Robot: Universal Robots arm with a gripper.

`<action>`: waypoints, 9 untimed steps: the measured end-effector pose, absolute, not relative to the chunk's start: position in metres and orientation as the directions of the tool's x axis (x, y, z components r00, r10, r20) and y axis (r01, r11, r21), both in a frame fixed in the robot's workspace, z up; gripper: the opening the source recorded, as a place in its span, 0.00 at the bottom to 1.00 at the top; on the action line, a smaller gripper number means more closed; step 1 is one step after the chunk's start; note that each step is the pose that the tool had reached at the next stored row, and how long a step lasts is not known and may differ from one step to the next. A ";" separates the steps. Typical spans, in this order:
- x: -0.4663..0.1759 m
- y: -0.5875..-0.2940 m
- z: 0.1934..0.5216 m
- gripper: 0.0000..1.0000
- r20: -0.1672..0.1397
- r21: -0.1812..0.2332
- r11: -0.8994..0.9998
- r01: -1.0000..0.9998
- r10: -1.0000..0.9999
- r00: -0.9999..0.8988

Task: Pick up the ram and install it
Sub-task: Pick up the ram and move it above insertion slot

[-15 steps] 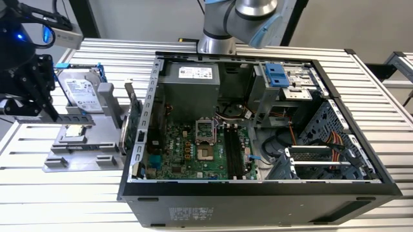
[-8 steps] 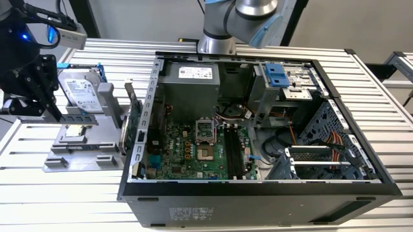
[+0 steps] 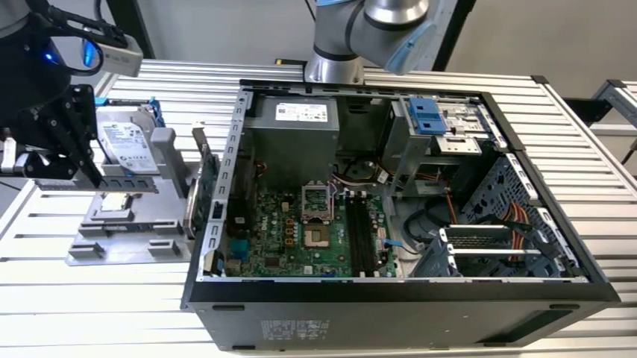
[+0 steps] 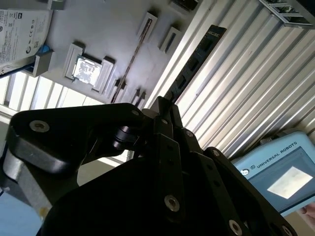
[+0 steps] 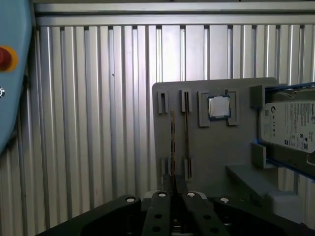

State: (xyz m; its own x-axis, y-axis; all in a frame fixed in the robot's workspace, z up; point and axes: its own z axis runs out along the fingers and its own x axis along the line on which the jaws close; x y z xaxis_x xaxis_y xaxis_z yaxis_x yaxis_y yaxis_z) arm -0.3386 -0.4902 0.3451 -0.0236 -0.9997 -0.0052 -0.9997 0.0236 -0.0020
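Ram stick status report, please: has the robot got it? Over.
Robot's fingers shut on the ram. It hangs near the grey parts tray, outside the computer case. Nothing seen blocking it.

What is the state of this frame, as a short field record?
gripper: shut on the ram, by the grey fixture tray
ram: held around its middle, outside the computer case
on tray: hard drive, CPU
case: open, motherboard exposed
task: ram picked up, not installed
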 end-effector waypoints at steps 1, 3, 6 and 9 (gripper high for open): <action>-0.338 -0.490 0.345 0.00 -0.005 -0.002 0.024 -1.000 -1.000 -0.024; -0.336 -0.490 0.345 0.00 -0.005 -0.002 0.024 -1.000 -1.000 -0.024; -0.333 -0.490 0.345 0.00 -0.005 -0.002 0.024 -1.000 -1.000 -0.024; -0.330 -0.490 0.345 0.00 -0.005 -0.002 0.024 -1.000 -1.000 -0.024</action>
State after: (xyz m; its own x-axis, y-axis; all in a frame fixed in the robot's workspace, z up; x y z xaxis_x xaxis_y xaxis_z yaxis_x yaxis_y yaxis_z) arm -0.3302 -0.4902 0.3452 -0.0236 -0.9997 -0.0051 -0.9997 0.0236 -0.0019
